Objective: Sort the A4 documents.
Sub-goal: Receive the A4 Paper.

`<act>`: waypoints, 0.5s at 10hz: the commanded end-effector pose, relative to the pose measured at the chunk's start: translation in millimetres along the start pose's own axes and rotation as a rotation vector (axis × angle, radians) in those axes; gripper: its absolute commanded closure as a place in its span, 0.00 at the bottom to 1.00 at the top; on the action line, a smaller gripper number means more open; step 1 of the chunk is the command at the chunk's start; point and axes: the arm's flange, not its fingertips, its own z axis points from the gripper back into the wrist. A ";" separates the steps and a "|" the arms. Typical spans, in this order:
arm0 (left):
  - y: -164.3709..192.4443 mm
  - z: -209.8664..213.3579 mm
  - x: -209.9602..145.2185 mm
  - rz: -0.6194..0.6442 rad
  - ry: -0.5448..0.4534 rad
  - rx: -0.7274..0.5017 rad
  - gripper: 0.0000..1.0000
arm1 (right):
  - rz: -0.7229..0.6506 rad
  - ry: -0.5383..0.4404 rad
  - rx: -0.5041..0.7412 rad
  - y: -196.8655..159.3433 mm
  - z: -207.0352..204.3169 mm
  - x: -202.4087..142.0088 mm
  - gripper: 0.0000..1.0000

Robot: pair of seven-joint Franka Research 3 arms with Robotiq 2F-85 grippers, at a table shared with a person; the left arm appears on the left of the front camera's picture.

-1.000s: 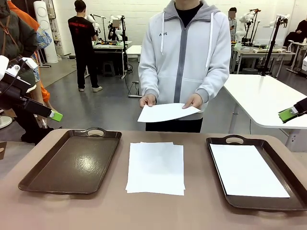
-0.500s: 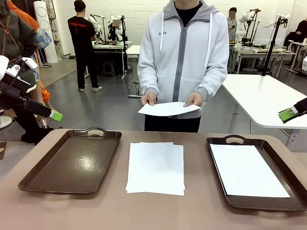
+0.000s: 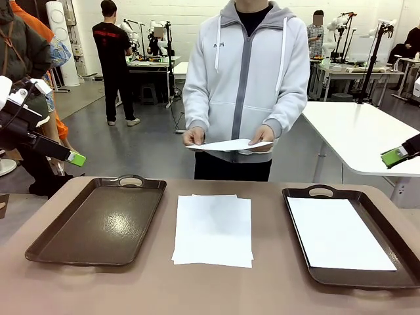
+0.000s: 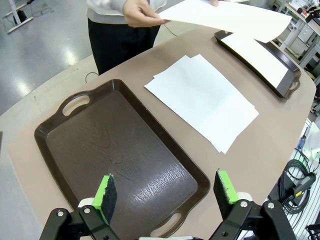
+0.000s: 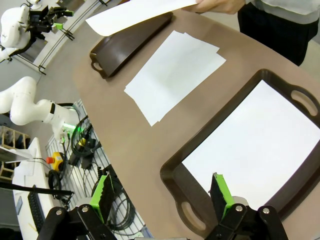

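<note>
Plainly white, blank, thin A4 documents [image 3: 212, 230]; left pincer [image 4: 165, 189] and right pincer [image 5: 161, 195] wide, empty.

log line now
left gripper open | right gripper open | person holds white paper sheet | sheets mid-table | one sheet in right dark brown tray

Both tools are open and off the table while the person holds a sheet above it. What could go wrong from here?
1. The middle pile lies flat and slightly fanned, so a tool might pinch two sheets at once or crease them.
2. The held sheet is thin and gripped only at its edges by the person; taking it with the open left tool could crumple it.
</note>
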 end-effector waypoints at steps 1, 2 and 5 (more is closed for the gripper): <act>2.6 -0.9 -1.3 -0.006 -0.003 -0.012 0.00 | 0.005 0.001 0.009 0.0 -1.7 0.4 0.00; 2.6 -0.9 -1.3 -0.006 -0.003 -0.012 0.00 | 0.005 0.001 0.009 0.0 -1.7 0.4 0.00; 2.6 -0.9 -1.3 -0.006 -0.003 -0.012 0.00 | 0.005 0.001 0.009 0.0 -1.7 0.4 0.00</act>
